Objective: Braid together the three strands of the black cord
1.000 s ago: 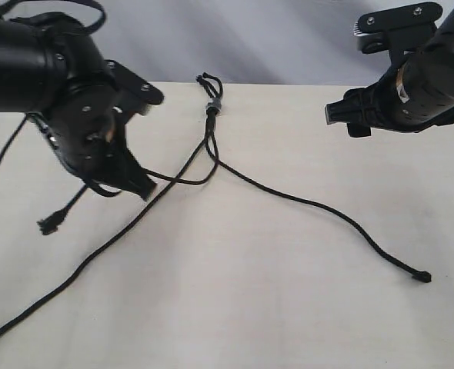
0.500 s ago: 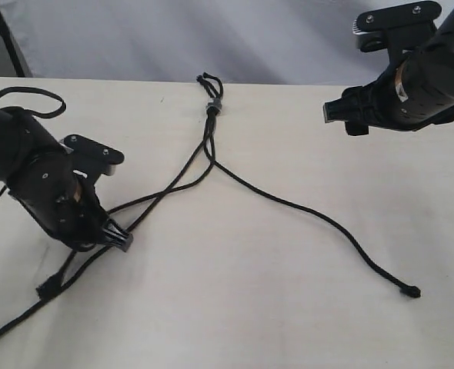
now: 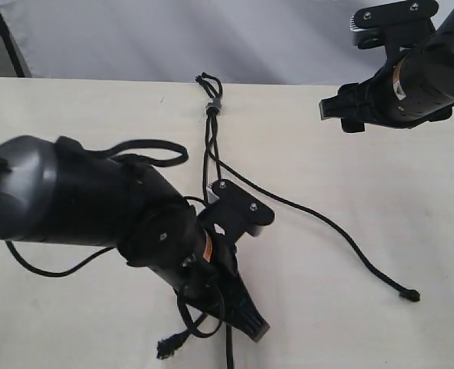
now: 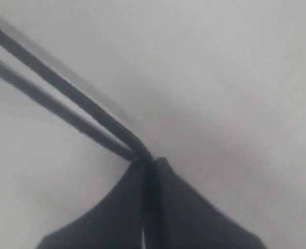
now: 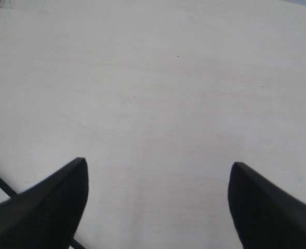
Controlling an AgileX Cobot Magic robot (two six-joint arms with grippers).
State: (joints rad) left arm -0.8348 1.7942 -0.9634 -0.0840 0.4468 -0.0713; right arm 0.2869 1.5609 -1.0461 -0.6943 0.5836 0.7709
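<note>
The black cord (image 3: 211, 106) lies on the pale counter (image 3: 335, 330). Its knot (image 3: 212, 105), with a greyish band, sits near the far edge, and its tiny loops poke out just beyond it. From there the three strands (image 3: 208, 146) run toward the near side. One strand (image 3: 327, 222) swings off to the right in a loose curve across bare counter and ends in a small knotted tip (image 3: 413, 294), well apart from both arms. The other two run down close together and vanish under the bulky left arm (image 3: 96, 207).

The left tool (image 3: 250, 327) hangs low over the near edge of the counter. A frayed strand end (image 3: 165, 350) lies just beside it. The left wrist view shows the left tool (image 4: 149, 162) clenched on the cord, its jaws pressed tight together. Two black lengths (image 4: 65, 85) leave the pinch side by side. I cannot tell whether they are two strands or one doubled over. A thicker, smooth arm cable (image 3: 146, 144) loops over the counter behind the left arm.

The right tool (image 3: 341, 114) hovers over the far right of the counter, away from every strand. In its own wrist view the right tool (image 5: 158, 171) is spread wide, with its fingers (image 5: 44, 207) well apart. Only bare counter shows between them, and the tool grasps nothing.
</note>
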